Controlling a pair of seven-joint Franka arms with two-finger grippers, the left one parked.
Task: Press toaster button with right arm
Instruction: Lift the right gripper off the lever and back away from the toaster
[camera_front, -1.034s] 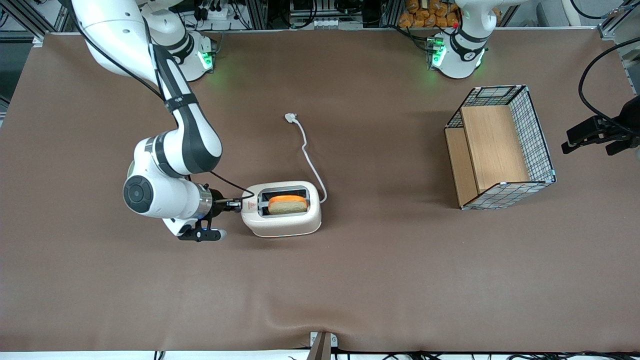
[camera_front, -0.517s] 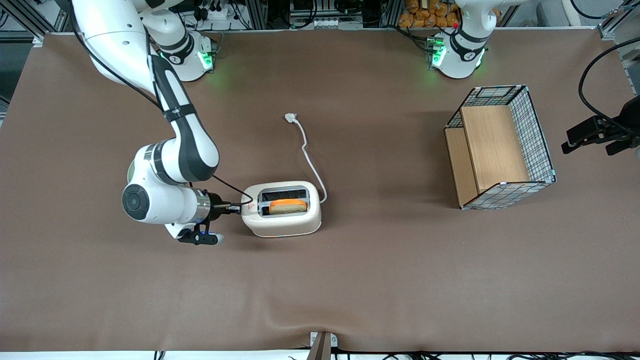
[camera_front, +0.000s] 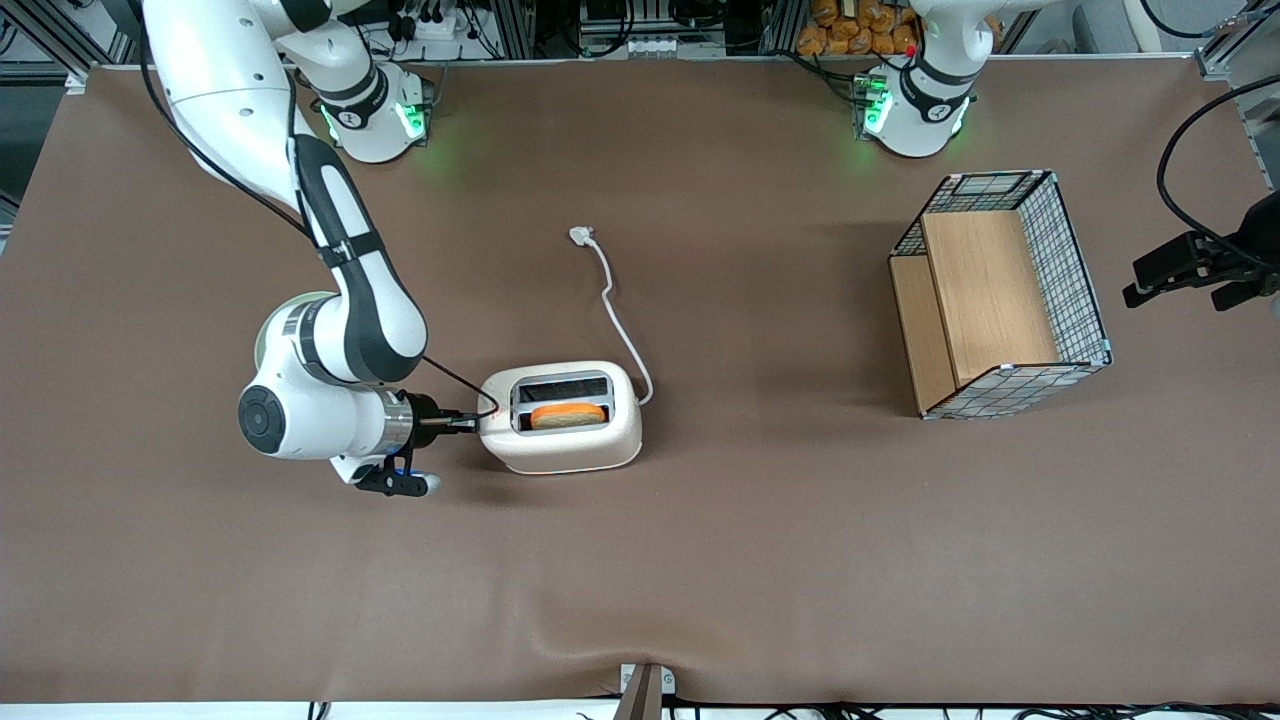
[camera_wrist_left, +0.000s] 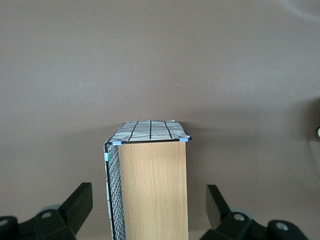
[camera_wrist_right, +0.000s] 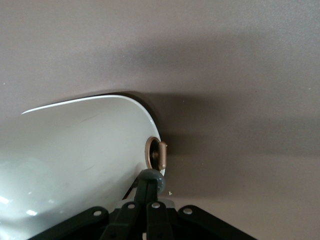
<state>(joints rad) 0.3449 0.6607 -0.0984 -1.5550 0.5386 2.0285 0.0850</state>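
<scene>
The white toaster (camera_front: 565, 432) stands mid-table with an orange-crusted slice of toast (camera_front: 567, 415) sunk low in the slot nearer the front camera. The right arm (camera_front: 345, 290) reaches down to its short end. My gripper (camera_front: 468, 423) is shut and its closed fingertips touch that end. In the right wrist view the gripper (camera_wrist_right: 150, 182) rests against the grey round toaster button (camera_wrist_right: 159, 181) on the toaster's rounded end (camera_wrist_right: 75, 155). A tan ringed dial (camera_wrist_right: 155, 153) sits just past the button.
The toaster's white cord (camera_front: 615, 310) runs away from the front camera to a plug (camera_front: 581, 236). A wire-mesh wooden basket (camera_front: 1000, 300) stands toward the parked arm's end and also shows in the left wrist view (camera_wrist_left: 152, 190). Brown cloth (camera_front: 700, 560) covers the table.
The toast has sunk from standing proud of the slot to lying low in it. The gripper and wrist have moved down at the toaster's end, and the toaster has shifted slightly toward the working arm.
</scene>
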